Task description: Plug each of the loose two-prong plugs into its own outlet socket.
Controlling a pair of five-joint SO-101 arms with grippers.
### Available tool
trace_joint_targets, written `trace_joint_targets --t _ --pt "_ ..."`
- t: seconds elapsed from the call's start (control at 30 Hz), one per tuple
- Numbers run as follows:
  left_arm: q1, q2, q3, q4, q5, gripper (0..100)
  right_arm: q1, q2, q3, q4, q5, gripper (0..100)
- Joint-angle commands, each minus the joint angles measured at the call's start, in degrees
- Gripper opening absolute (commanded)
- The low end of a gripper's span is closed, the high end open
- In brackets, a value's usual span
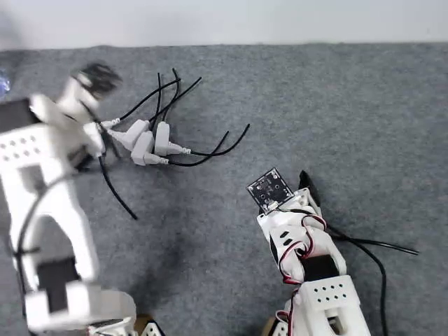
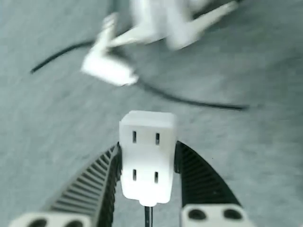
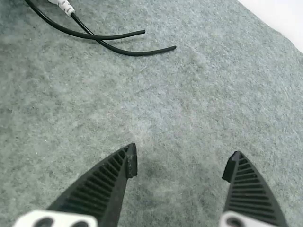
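The left gripper clamps the outlet block at the far left of the grey mat, plugs already in their outlets bunched just beside it; the right gripper hangs open to the right. Crossed cords could drag neighbouring plugs, or the block could twist when pushed.

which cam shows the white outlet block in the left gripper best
The left wrist view: the outlet block sits clamped in the left gripper, socket slots facing the camera. In the high view that arm's blurred end hides it beside the plugs already in their outlets. The right wrist view faces carpet and black cable ends.
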Motion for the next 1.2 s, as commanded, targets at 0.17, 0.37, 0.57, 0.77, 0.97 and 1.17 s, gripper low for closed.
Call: trace_joint_targets --t 0.17,0.37,0.57,0.77,0.97,1.17 --pt "20.7 -20.2 27.7 -3.9 4.3 1 0.9 -0.4 -0.5 -1.3 0.8 29.4" --pt "28.1 -21.5 44.0 -15.9 4.3 1 2.9 -0.4 -1.1 -1.4 0.7 29.4" --pt "37.6 -21.4 55.4 -25.6 4.3 1 9.0 0.1 -0.3 -5.8 0.4 29.4" --pt "41.8 -21.2 60.6 -31.5 4.3 1 10.6 0.1 2.6 -11.0 0.3 29.4" --pt "45.7 -21.2 66.2 -37.1 4.3 1 10.6 0.1 2.7 -11.0 0.3 29.4" --pt "47.5 -21.2 67.0 -38.0 4.3 2 10.6 0.1 2.7 -11.2 -1.5 29.4"
